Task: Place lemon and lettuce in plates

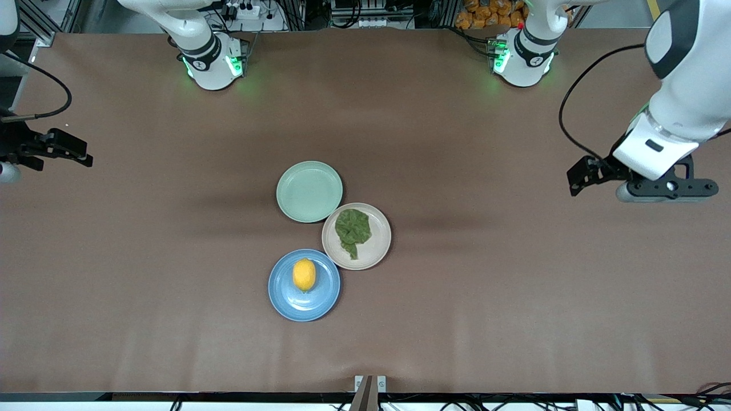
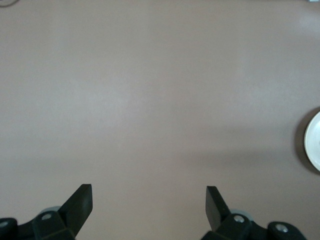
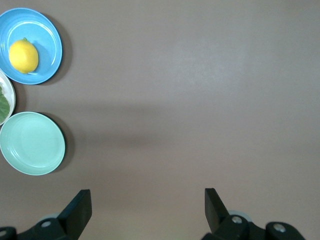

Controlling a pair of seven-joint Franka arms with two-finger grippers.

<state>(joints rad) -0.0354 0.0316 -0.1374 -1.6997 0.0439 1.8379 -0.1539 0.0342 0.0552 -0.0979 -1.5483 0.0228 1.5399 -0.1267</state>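
Nearest the front camera, the blue plate (image 1: pixel 304 299) is sitting on the brown table (image 1: pixel 457 314) with the lemon (image 1: pixel 304 274) lying in it, on the part of the plate farther from the camera. The lemon is bright yellow and oval, its long axis running toward and away from the front camera, with a small greenish tip showing in the right wrist view (image 3: pixel 23 55).

Just beside it, slightly farther from the camera and toward the left arm's end, the beige-pink plate (image 1: pixel 377 251) is touching the blue plate's rim. The lettuce (image 1: pixel 353 228) is lying in it: a dark-green, wrinkly leaf, broad at its farther end and narrowing to a short stem that is pointing toward the front camera.

Farther still, the mint-green plate (image 1: pixel 309 191) is resting against the beige-pink plate.

Both arms are well apart from the plates. The left gripper (image 2: pixel 149 200) is hanging over bare table at the left arm's end, fingers spread wide and holding nothing. The right gripper (image 3: pixel 147 202) is hovering over bare table at the right arm's end, likewise spread wide with nothing between its fingers.
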